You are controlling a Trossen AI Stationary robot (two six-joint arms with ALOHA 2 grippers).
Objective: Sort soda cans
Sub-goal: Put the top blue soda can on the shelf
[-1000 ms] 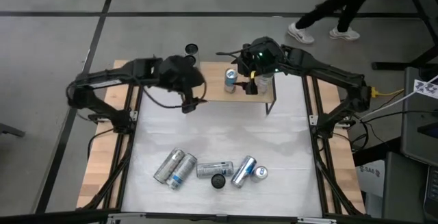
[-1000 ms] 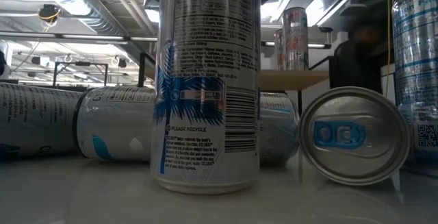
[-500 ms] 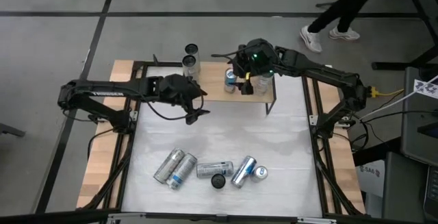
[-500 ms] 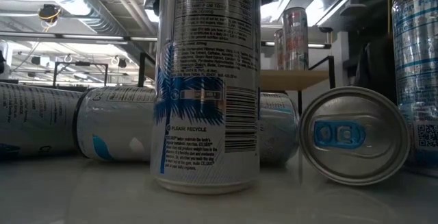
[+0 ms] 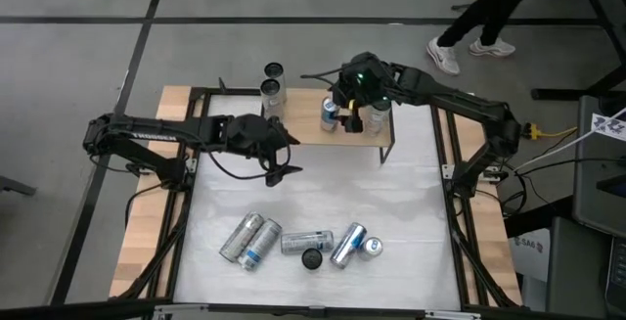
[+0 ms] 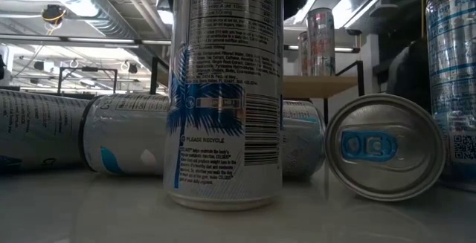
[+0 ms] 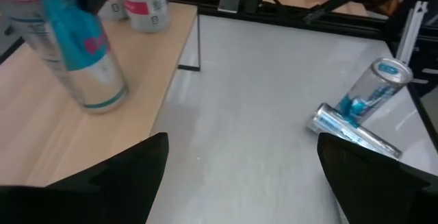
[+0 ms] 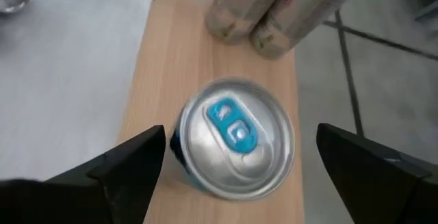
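Both arms reaching inward, right gripper (image 5: 344,116) fingers spread, poised straight over a blue-tabbed can (image 8: 236,138) on the wooden shelf (image 5: 305,130), left gripper (image 5: 284,160) spread wide, hovering empty over the table (image 5: 323,198).

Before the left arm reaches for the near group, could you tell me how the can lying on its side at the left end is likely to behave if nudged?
The leftmost lying can would probably roll sideways, being a smooth cylinder on the flat white table. It may bump the can beside it, which it looks to touch.
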